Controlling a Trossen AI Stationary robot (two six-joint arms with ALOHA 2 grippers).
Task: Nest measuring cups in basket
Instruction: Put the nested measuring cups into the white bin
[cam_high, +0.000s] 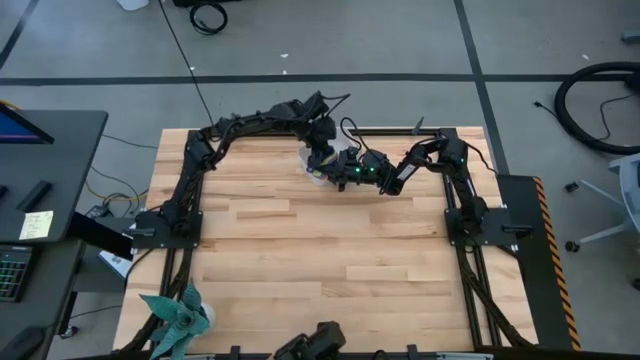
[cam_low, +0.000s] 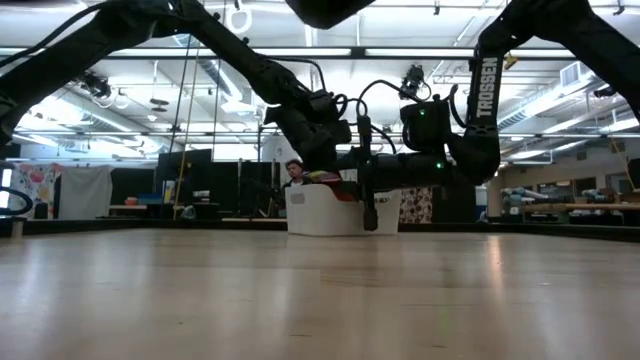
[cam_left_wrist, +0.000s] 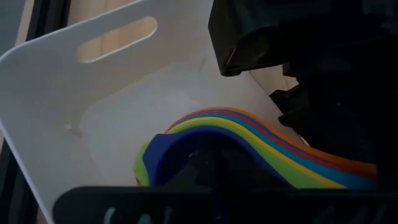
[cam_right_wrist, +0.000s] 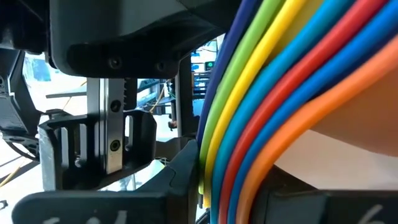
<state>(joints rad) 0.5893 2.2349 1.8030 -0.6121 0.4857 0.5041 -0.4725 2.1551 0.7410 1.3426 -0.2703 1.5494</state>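
So the white basket (cam_high: 313, 160) sits near the far edge of the wooden table (cam_high: 320, 260), and both arms are crowded over it. Inside, the measuring cups (cam_left_wrist: 249, 140) are nested into 1 stack: dark blue innermost, then green, yellow, blues, red, orange outermost, rims fanned like a rainbow. The left gripper (cam_left_wrist: 205, 171) is closed on the dark blue cup's rim. The right gripper (cam_high: 352, 172) is right up against the stack's side; can't tell if its fingers are gripping anything.
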